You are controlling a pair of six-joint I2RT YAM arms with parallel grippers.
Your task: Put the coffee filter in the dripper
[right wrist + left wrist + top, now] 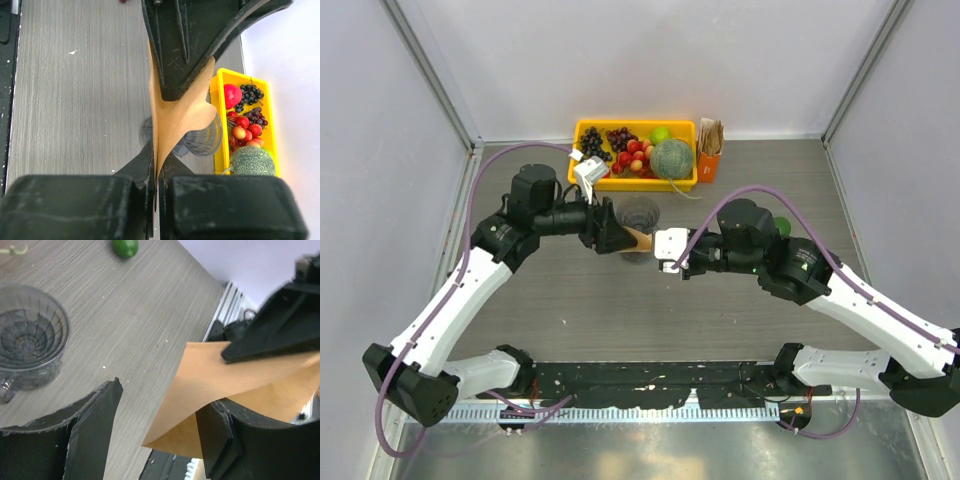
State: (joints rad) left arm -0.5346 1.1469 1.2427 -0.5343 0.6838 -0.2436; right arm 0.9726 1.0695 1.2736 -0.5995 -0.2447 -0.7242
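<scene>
- The coffee filter (pixel 175 115), a thin, smooth tan paper cone curled along one edge, hangs in mid-air between the two arms. In the overhead view it is at 6 o'clock from the dripper (pixel 638 213), near the rim.
- The right gripper (pixel 156 167) is clenched on one edge of the paper, with the sheet pinched between its matte black fingers.
- The left gripper (pixel 162 400) stands released. Its fingers (pixel 95 425) are spread wide and the paper's pointed end lies between them, close to one pad; contact cannot be told.
- The dripper, a clear smoky-grey ribbed funnel with a round rim and a small side handle, sits upright on a clear glass server on the grey wood-grain table (pixel 570 310).
- At 12 o'clock from the dripper, a glossy yellow plastic tray (pixel 640 183) holds dark grapes (pixel 592 142), round red fruit (pixel 635 155) and, at its 3 o'clock end, a netted green melon (pixel 672 158).
- Just beside the tray at 3 o'clock, an orange box (pixel 708 165) holds a bundle of brown papers (pixel 710 135).
- A small green fruit (pixel 125 247) lies on the table, well apart from the dripper.
</scene>
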